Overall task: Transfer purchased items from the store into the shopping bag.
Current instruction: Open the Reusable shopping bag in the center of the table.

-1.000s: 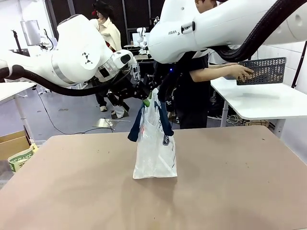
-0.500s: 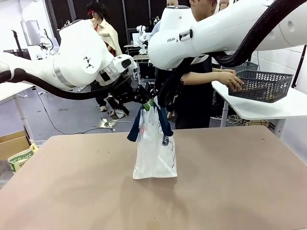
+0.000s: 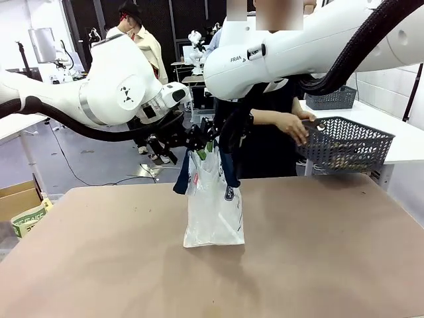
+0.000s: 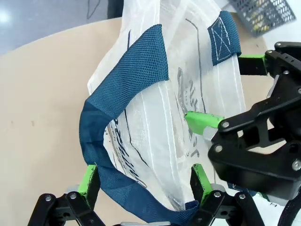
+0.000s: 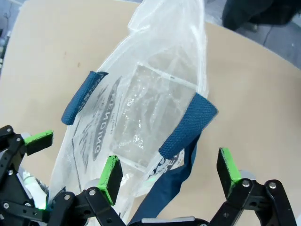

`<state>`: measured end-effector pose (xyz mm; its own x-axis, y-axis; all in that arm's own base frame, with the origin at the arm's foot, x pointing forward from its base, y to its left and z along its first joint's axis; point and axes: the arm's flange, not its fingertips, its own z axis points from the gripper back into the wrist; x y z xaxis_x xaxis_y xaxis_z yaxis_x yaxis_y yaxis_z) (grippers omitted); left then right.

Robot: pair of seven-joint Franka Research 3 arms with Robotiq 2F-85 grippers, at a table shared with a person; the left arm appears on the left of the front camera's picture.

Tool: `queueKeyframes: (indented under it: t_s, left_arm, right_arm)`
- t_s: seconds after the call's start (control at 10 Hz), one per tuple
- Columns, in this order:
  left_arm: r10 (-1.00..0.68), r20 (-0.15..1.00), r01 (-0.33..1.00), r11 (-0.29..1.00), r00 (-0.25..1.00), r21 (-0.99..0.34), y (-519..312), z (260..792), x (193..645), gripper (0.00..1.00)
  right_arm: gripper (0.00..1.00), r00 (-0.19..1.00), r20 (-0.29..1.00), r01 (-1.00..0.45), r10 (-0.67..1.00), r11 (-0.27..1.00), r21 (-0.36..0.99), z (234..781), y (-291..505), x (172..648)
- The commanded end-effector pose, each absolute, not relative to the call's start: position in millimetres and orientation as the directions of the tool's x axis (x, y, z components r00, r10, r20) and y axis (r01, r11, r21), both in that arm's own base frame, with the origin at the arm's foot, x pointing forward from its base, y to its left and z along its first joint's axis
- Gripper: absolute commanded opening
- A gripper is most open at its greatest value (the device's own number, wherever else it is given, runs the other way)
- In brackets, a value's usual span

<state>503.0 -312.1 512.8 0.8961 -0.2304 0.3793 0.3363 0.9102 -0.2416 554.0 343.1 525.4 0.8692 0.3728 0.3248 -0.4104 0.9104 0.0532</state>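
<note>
Translucent clear plastic shopping bag [image 3: 213,212] with navy blue strap handles [image 4: 136,70], standing upright on the tan table [image 3: 331,252] directly beneath both grippers, which meet at its mouth. Left gripper [image 4: 143,175]: jaws spread wide and clamping nothing, one strap looping loosely across the gap between its green pads. Right gripper [image 5: 170,165]: likewise released, the other strap running down between its fingers, the bag wall just beyond them. Off to the right gripper's far side, a person's hand [image 3: 296,126] carries a dark grey mesh basket [image 3: 351,142] holding small tan and yellowish purchased items [image 3: 334,159], well apart from the bag. Likely hazards: neither strap is pinched, so a strap may slide off the pads and let the thin film sag shut; the mouth looks narrow, so goods could miss it and land on the table; the hand must reach between two crowded grippers.
</note>
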Motion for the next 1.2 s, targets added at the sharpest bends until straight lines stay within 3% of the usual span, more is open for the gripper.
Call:
queueKeyframes:
  t_s: [0.0,0.4,0.8,1.0,1.1]
  left_arm:
    - [-0.232,0.379,0.337,0.911,0.896,-0.239,-312,512,503,0.81]
    - [-0.219,0.398,0.333,0.911,0.891,-0.244,-309,517,499,0.02]
    - [-0.230,0.395,0.336,0.915,0.889,-0.225,-306,521,497,0.00]
    - [-0.236,0.384,0.327,0.925,0.893,-0.193,-302,521,495,0.00]
    - [-0.223,0.384,0.304,0.938,0.896,-0.165,-299,522,494,0.00]
  right_arm:
    - [0.80,0.803,0.420,-0.487,0.422,0.871,0.056,516,327,541]
    - [0.00,0.814,0.418,-0.476,0.402,0.875,0.086,521,322,533]
    - [0.00,0.822,0.395,-0.474,0.411,0.877,0.073,527,318,529]
    - [0.00,0.854,0.286,-0.454,0.434,0.891,0.002,532,315,529]
    - [0.00,0.897,0.169,-0.408,0.409,0.912,-0.041,539,316,532]
